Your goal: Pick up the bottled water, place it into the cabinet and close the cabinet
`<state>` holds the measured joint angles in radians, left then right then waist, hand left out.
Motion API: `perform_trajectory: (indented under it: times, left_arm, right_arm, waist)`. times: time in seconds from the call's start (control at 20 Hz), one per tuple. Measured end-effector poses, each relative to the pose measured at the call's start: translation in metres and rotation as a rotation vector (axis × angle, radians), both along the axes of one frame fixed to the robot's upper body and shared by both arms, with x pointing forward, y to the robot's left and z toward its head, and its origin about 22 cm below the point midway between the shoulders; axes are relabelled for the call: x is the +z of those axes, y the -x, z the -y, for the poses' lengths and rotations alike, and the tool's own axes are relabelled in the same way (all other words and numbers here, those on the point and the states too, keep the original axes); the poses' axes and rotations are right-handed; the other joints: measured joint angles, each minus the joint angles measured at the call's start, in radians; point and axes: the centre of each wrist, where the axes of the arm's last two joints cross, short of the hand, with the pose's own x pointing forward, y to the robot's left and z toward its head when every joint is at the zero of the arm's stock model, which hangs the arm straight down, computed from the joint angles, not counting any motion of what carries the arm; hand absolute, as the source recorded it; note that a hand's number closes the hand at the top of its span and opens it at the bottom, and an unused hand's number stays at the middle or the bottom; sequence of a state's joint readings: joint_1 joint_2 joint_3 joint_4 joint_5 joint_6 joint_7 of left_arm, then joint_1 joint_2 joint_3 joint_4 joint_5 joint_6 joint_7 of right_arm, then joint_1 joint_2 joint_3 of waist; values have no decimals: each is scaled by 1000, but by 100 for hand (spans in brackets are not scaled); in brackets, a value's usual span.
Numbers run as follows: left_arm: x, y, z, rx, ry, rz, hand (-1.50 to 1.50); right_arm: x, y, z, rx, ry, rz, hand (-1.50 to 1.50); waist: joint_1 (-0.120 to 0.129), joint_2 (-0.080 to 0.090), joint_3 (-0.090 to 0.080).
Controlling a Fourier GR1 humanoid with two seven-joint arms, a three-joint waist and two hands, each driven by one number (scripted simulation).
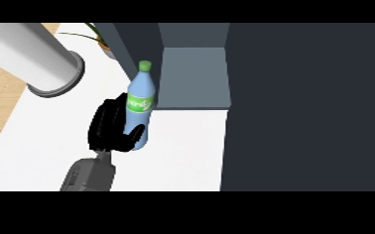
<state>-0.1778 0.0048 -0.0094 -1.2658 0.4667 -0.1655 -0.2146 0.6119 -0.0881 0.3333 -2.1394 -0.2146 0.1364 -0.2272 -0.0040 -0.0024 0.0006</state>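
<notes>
Pale blue plastic water bottle with a green cap and green label held upright over the white counter — likely kept vertical so it can stand on the shelf once inside. A black robot hand is curled round the bottle's lower half from its left side, the thumb crossing the front; which arm it belongs to I cannot tell from here. The dark grey cabinet stands open just to the right, its lighter grey shelf beside the bottle's cap — the bottle is near the opening, not yet in.
</notes>
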Motion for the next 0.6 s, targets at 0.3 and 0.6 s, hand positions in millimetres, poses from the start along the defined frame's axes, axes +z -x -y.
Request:
perform_trajectory:
  times: [0.3,0.6]
  left_arm:
    - [41,-20,43,2,-56,19,150]
    - [64,-41,74,26,-119,44,150]
  right_arm:
    - [-3,-1,-6,9,5,4,-150]
    - [-1,-1,-5,10,2,1,-150]
  waist:
    - [-4,1,0]
    - [-6,-1,-1]
